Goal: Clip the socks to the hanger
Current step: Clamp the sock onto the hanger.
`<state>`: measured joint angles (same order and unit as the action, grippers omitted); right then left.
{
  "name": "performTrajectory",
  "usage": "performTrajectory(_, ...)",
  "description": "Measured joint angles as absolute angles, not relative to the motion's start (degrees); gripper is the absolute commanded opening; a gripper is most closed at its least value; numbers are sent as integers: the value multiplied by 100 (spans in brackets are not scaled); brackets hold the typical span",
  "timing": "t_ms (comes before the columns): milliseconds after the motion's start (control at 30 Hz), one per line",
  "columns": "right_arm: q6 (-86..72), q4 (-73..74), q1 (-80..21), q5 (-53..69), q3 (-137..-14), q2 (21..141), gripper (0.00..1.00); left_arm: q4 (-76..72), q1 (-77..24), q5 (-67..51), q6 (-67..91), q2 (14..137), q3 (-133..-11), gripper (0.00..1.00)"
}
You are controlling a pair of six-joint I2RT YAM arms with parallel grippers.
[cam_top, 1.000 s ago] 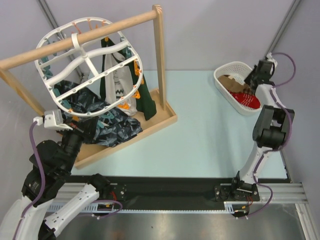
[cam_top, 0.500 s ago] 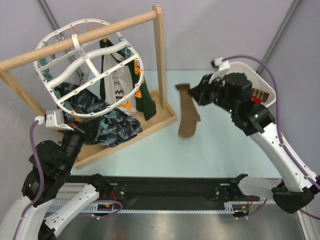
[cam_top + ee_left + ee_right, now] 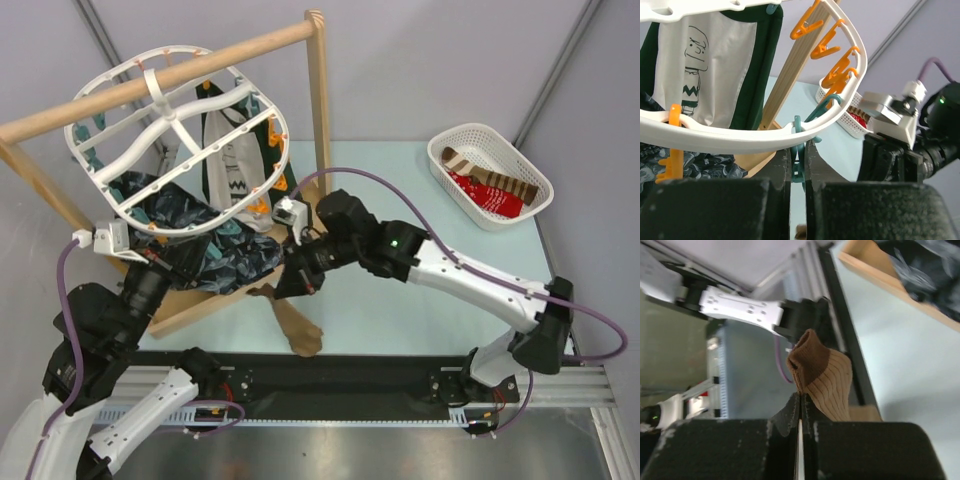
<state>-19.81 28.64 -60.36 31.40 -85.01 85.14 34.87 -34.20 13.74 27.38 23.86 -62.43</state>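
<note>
Now the right gripper (image 3: 288, 284) is clenched on a brown sock (image 3: 294, 324) near the front-left edge. The left gripper (image 3: 798, 167) pinches a teal clip (image 3: 798, 150) on the hanger (image 3: 715, 136). Unclipped yet; more socks (image 3: 492, 186) wait in the far-right basket (image 3: 437, 151).

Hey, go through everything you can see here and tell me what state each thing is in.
Plain brown ribbed sock: dangling from the right gripper.
Right gripper: shut on that sock.
Left gripper: shut on a teal plastic clip.
White oval plastic hanger: hooked over the wooden pole, tilted.
White mesh basket: upright, holding a striped brown sock and a red sock.
</note>
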Motion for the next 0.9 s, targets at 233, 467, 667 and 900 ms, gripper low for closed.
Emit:
performTrajectory(233, -2211, 2443, -6208, 3640, -9461, 9306, 0, 3487, -3420, 1380, 2845, 2331, -6243, 0)
performTrajectory(467, -2423, 2244, -6213, 3966, -9902, 9614, 0, 3485, -3417, 1350, 2849, 2292, -6243, 0)
performTrajectory(667, -2585, 1990, -6069, 4064, -10276, 9966, 0, 3498, -3415, 1234, 2851, 2231, -6241, 0)
performTrajectory(900, -2766, 1804, -5929, 4093, -10333, 10084, 0, 3500, -3415, 1194, 2851, 2231, -6241, 0)
